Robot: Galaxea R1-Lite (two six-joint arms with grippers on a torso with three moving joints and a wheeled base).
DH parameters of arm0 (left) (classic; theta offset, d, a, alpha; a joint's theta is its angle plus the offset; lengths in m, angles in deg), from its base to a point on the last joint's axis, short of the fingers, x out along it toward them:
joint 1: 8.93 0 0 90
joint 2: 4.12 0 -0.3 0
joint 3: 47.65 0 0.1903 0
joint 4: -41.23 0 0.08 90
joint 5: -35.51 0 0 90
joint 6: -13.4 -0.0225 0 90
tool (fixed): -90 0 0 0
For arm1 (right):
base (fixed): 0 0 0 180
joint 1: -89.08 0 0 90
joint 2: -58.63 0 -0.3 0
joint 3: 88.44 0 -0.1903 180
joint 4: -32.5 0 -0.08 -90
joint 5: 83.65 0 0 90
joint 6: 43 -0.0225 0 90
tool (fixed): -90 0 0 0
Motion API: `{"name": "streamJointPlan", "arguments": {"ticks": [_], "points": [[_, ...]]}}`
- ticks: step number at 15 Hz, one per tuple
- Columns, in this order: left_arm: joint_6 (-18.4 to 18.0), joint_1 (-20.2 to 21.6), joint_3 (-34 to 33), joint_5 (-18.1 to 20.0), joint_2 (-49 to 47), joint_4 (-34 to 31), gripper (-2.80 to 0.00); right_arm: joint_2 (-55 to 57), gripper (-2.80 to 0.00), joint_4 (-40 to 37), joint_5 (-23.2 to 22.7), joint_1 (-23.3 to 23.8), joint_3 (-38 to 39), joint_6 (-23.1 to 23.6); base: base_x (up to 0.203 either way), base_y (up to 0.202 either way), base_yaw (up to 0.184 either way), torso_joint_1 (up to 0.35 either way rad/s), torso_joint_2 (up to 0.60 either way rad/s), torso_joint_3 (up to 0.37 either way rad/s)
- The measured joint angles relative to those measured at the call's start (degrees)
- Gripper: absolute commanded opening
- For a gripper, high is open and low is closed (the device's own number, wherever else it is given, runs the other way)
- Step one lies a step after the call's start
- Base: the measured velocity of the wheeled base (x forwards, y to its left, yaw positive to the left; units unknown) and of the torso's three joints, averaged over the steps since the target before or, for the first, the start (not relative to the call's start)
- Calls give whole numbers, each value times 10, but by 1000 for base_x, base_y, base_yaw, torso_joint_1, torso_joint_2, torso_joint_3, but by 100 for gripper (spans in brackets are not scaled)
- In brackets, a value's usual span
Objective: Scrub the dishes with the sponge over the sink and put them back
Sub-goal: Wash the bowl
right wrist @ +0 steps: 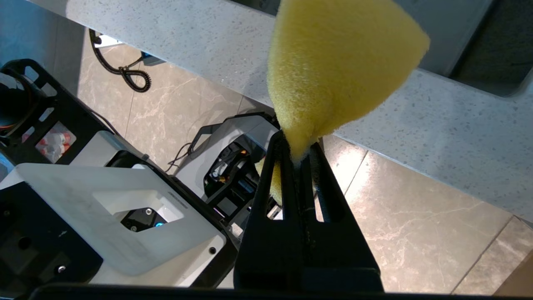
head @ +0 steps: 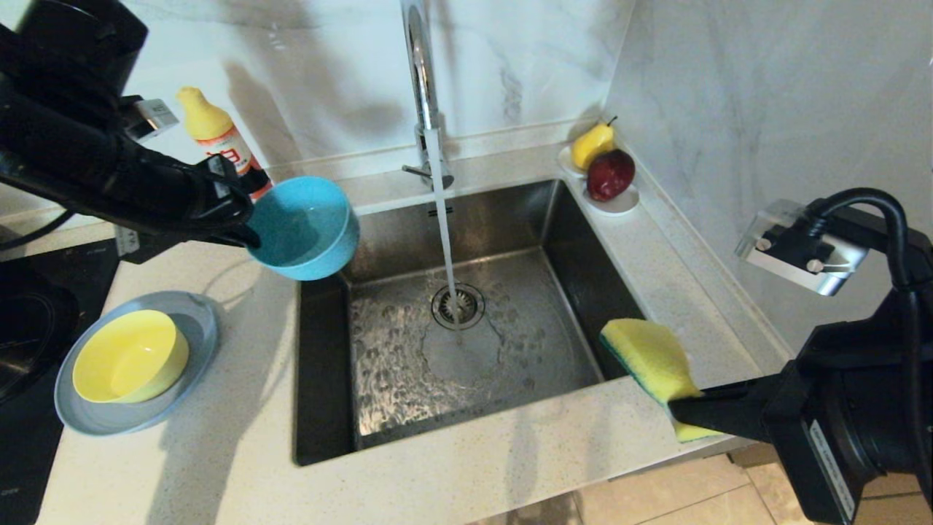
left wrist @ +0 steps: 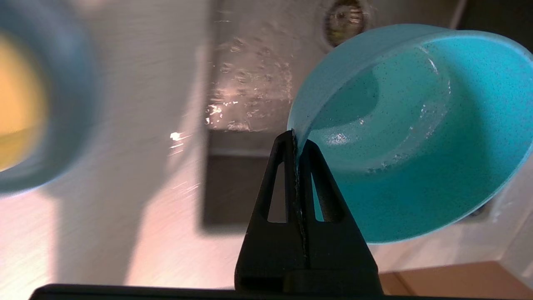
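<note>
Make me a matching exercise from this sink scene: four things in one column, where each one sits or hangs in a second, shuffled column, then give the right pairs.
Things:
1. teal bowl
2. sponge
3. yellow-green bowl
4. pear and apple

Places:
A. on the grey-blue plate, left of the sink
B. pinched at its rim by the left pincer, over the sink's left edge
C. on a white dish in the back right corner
D. clamped in the right pincer, by the sink's front right corner

Pairs: 1-B, 2-D, 3-A, 4-C
</note>
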Motion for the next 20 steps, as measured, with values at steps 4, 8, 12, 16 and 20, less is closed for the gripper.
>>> {"name": "streamJointPlan", "arguments": {"ticks": [4, 8, 12, 16, 20], "points": [[18, -70, 1, -48, -62, 52, -280, 1, -280, 0, -1, 9, -1, 0, 0, 0, 0, 0, 0, 0], [57, -119, 2, -65, -113, 92, -280, 2, -280, 0, -2, 16, 1, 0, 0, 0, 0, 0, 0, 0], [75, -136, 3, -67, -144, 113, -280, 2, -280, 0, -3, 19, 0, 2, 0, 0, 0, 0, 0, 0], [83, -137, 2, -81, -166, 144, -280, 2, -280, 0, -4, 20, 0, 1, 0, 0, 0, 0, 0, 0], [104, -142, 2, -85, -188, 180, -280, 2, -280, 0, -4, 20, 1, 2, 0, 0, 0, 0, 0, 0]]}}
